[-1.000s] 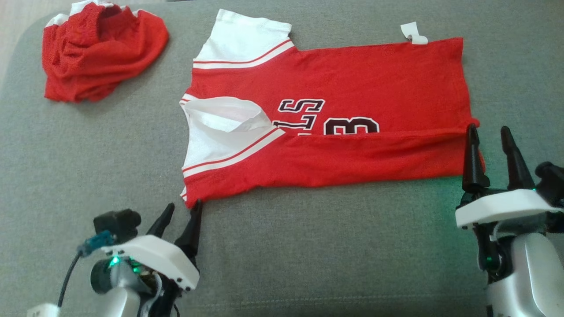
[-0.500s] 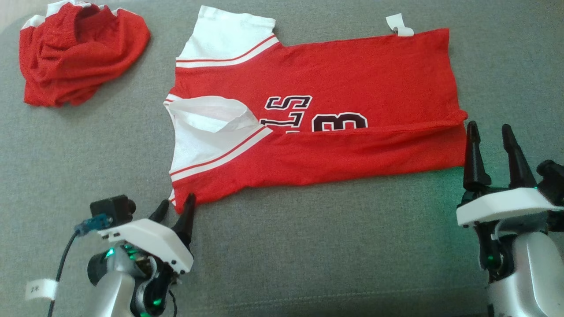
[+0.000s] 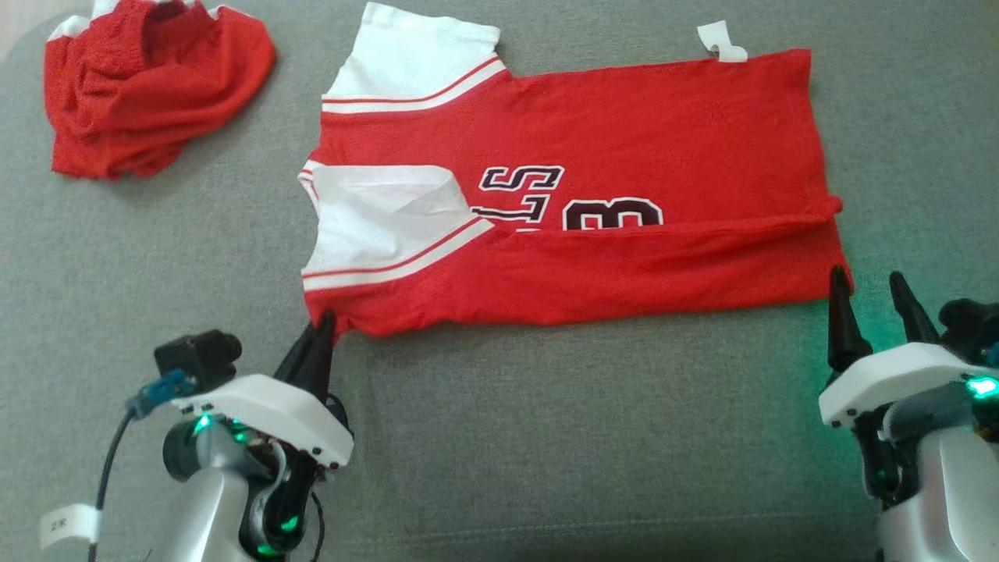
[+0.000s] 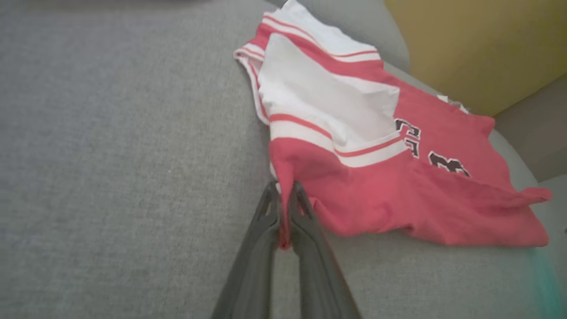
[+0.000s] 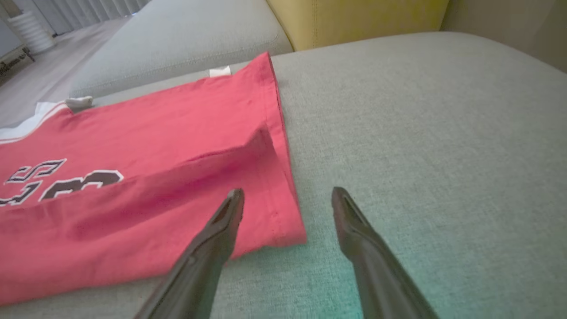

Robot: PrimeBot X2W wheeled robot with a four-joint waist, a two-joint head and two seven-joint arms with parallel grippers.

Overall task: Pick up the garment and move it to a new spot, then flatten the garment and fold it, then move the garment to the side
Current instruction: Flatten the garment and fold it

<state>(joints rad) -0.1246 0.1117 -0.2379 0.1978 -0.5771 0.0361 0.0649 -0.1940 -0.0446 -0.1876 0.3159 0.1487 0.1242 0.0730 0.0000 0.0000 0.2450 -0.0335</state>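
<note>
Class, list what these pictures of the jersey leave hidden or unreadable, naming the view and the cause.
Head view: lettering on the jersey, its lower part covered by the folded-up flap.
Head view: crumpled red garment, top cut by the frame edge.
Head view: white tag, print too small.
Right wrist view: whether the right gripper touches the hem; one finger overlaps it.

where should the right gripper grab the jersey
The near hem corner of the jersey, coming in low from the near side. It lies flat at the folded edge, the open right gripper sits right by it, and the left gripper pinches the matching near corner.
</note>
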